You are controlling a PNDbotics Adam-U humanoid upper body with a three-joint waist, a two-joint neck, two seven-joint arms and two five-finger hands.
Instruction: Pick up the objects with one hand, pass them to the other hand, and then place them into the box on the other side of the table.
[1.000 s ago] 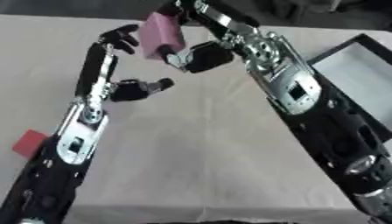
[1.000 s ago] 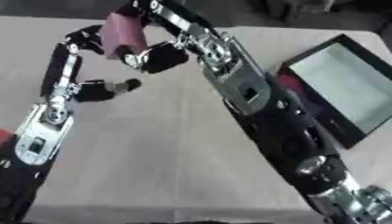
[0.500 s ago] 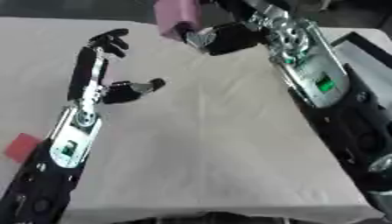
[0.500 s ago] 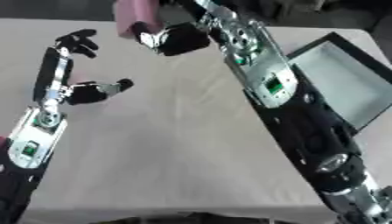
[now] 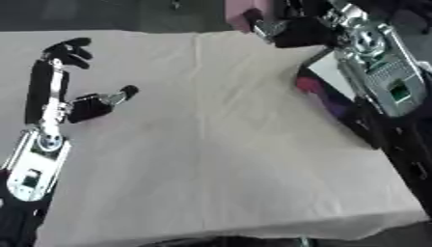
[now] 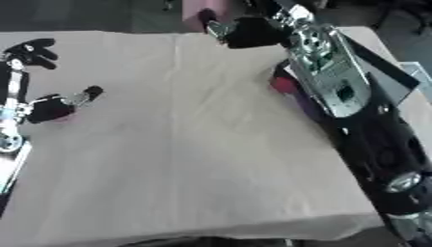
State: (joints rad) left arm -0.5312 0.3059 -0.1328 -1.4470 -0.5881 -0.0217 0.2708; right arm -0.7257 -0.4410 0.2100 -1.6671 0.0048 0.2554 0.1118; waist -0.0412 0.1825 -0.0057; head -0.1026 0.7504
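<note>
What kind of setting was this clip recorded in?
Most likely a lab or test bench for robot handover trials. A table under a plain beige cloth holds a dark box at its right edge, while the right hand carries a pink block and the left hand is open.

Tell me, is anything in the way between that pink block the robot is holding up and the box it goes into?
Nothing visible blocks it. The right hand holds the pink block at the table's far edge, and the box lies just nearer on the same side, with only bare tablecloth beside it. The right arm hides much of the box.
</note>
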